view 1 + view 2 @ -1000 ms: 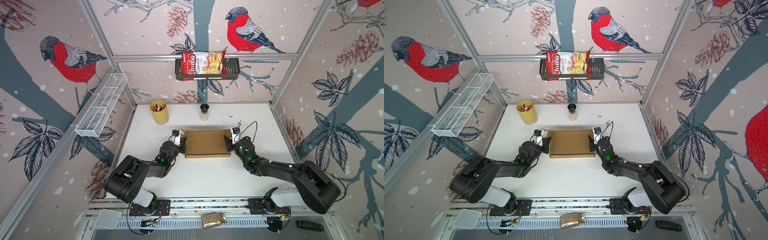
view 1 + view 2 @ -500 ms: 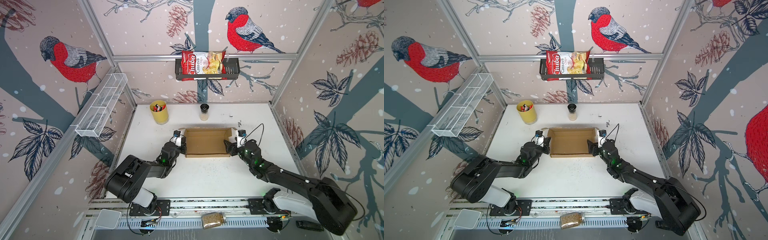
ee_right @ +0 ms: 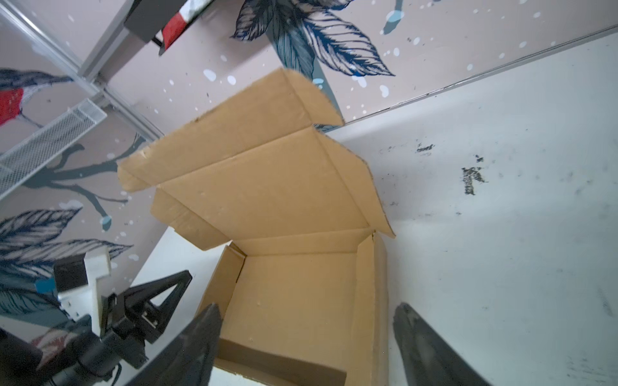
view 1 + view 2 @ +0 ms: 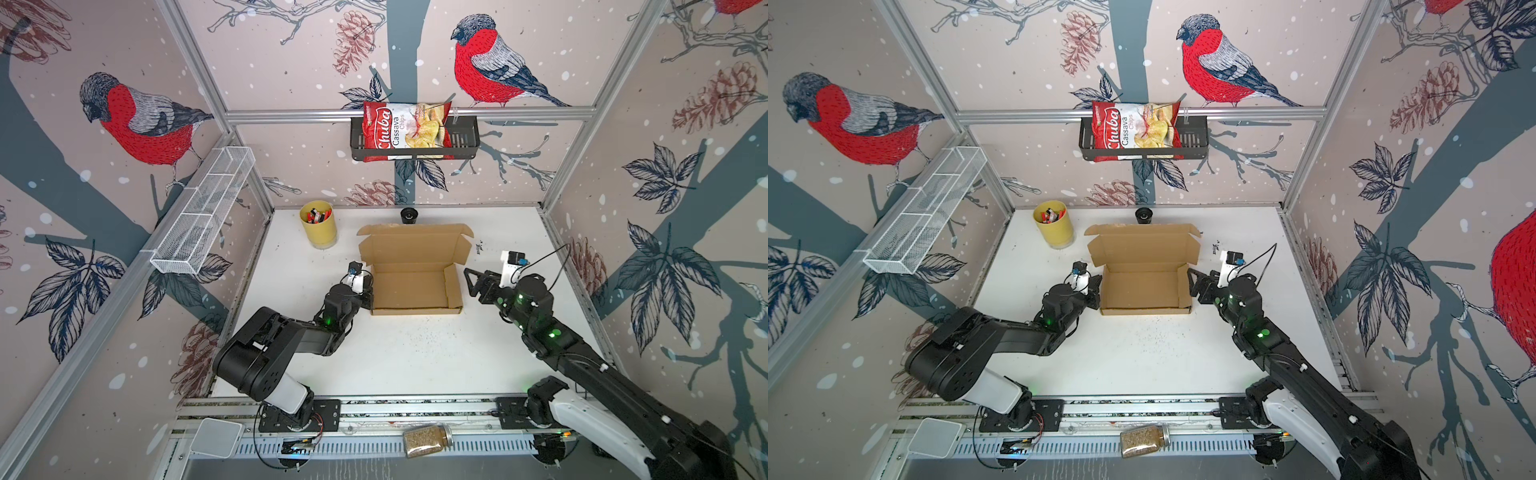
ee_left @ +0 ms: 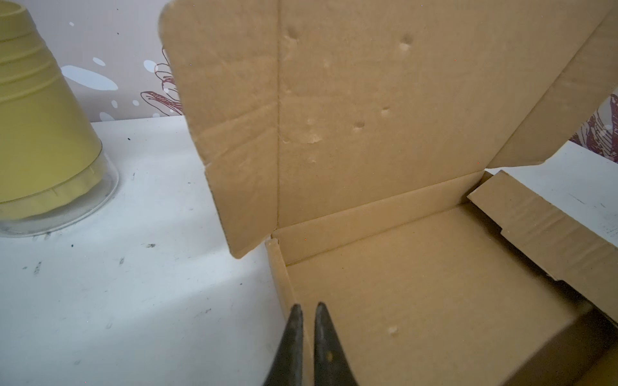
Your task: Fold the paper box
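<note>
One paper box (image 4: 409, 286) sits open on the white table (image 4: 395, 353), its lid standing up. Two grippers are beside it. The left gripper (image 5: 309, 312) pinches the box's left wall, jaws nearly shut. The right gripper (image 4: 471, 284) is just right of the box, jaws wide.

paper box (image 4: 411, 286): one
arms: two, left arm (image 4: 291, 332) and right arm (image 4: 582, 361)
tools: two, left tool (image 5: 308, 309) and right tool (image 3: 307, 309)
yellow cup (image 4: 318, 228): one, far left
small jar (image 4: 409, 215): one, far middle
grain jar (image 4: 428, 437): one, near edge
chip bag (image 4: 405, 131): one, far wall
black basket (image 4: 461, 141): one, far wall
white mesh rack (image 4: 203, 216): one, left wall
</note>
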Available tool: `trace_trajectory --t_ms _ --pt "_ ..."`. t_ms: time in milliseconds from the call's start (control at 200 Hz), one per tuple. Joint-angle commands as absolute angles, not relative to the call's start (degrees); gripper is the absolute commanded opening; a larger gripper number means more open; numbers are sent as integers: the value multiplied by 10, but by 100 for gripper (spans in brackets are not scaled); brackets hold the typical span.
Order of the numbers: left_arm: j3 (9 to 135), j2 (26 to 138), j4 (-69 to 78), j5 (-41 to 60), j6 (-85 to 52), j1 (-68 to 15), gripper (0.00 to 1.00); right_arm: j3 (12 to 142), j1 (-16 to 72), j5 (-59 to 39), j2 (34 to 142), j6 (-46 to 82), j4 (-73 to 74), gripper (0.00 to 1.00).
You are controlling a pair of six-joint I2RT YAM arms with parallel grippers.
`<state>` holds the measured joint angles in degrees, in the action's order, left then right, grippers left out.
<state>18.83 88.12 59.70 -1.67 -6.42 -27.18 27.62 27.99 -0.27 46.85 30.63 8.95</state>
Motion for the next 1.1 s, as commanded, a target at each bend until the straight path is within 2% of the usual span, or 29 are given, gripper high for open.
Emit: trace_trajectory --t_ms 0,140,350,545,705,1096 --pt "185 856 614 -13 -70 -272 12 303 256 -30 466 334 58 83" --pt "178 749 509 -26 -79 -272 18 336 237 -3 510 252 49 84" --pt "220 631 339 -81 -93 -266 39 391 234 35 605 136 52 83" --pt "309 653 237 44 -85 -211 61 459 226 40 702 44 41 82" --pt "366 684 181 76 -67 -175 64 485 225 -2 750 14 55 78" --pt "320 665 218 74 -99 -171 66 390 240 7 699 195 -35 75"
